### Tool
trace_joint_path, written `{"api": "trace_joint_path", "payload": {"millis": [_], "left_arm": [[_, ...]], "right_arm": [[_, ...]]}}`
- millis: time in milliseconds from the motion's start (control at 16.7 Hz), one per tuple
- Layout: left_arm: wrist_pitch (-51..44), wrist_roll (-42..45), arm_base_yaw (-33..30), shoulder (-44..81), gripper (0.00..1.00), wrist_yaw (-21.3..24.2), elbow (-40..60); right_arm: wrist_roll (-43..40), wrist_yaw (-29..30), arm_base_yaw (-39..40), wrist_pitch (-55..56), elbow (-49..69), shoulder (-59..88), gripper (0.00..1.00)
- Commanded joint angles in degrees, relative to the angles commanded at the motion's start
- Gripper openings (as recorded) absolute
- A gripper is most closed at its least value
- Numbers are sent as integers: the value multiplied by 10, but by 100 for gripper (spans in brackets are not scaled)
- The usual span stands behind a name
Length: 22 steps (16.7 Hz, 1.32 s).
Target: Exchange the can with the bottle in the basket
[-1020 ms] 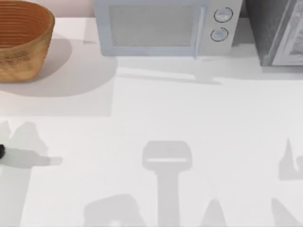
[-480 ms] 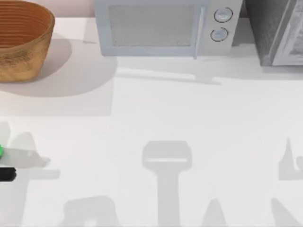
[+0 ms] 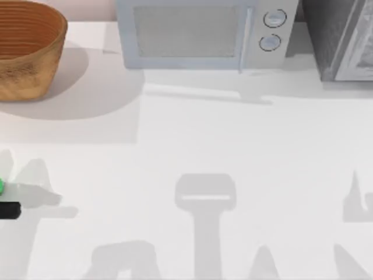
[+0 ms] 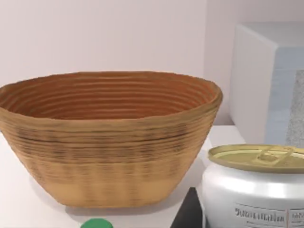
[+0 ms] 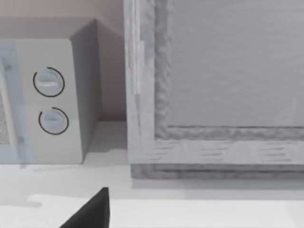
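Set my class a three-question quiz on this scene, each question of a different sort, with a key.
1. True or false: the can lies inside the basket.
2. How many round knobs does the microwave have? A) one B) two C) four
3. Fill in: in the top view the basket stands at the far ___ corner.

Key:
1. False. In the left wrist view the can is outside the basket, held in the left gripper.
2. B
3. left
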Motion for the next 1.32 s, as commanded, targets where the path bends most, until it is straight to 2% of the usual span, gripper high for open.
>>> {"api": "trace_joint_path", "payload": {"millis": [180,420,1320], "left_arm": [[59,8,-13,77,0,45,49],[167,19,-38,230,0,134,139],[615,28,-153,1046,0,550,496]], "right_arm": [[0,0,0,0,0,0,100],[0,0,0,0,0,0,100],[0,0,0,0,0,0,100]]}}
